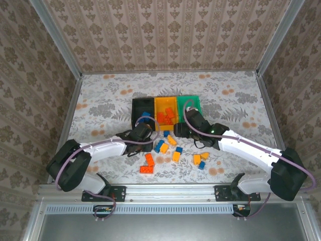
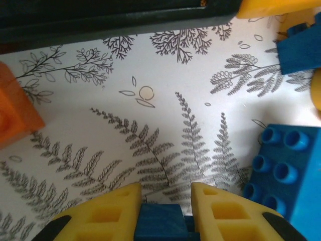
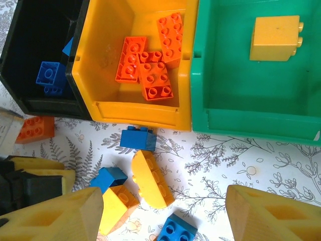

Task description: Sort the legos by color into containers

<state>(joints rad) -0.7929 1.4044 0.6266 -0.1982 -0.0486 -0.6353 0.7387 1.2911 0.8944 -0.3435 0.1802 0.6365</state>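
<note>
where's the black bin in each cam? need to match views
Top external: black bin, leftmost of three, mid-table.
Left wrist: black bin, dark wall along top edge.
Right wrist: black bin, top-left corner.
Shared landmark: orange bin joined on its right; probably the orange corner top right in left wrist.

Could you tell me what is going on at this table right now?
Two robot arms are sorting lego bricks by colour into three joined bins. The left gripper is shut on a blue brick down at the table, in front of the black bin. The right gripper hangs open above loose bricks, holding nothing. The black bin holds blue bricks, the orange bin red-orange ones, the green bin one yellow brick; several bricks lie loose on the table.
</note>
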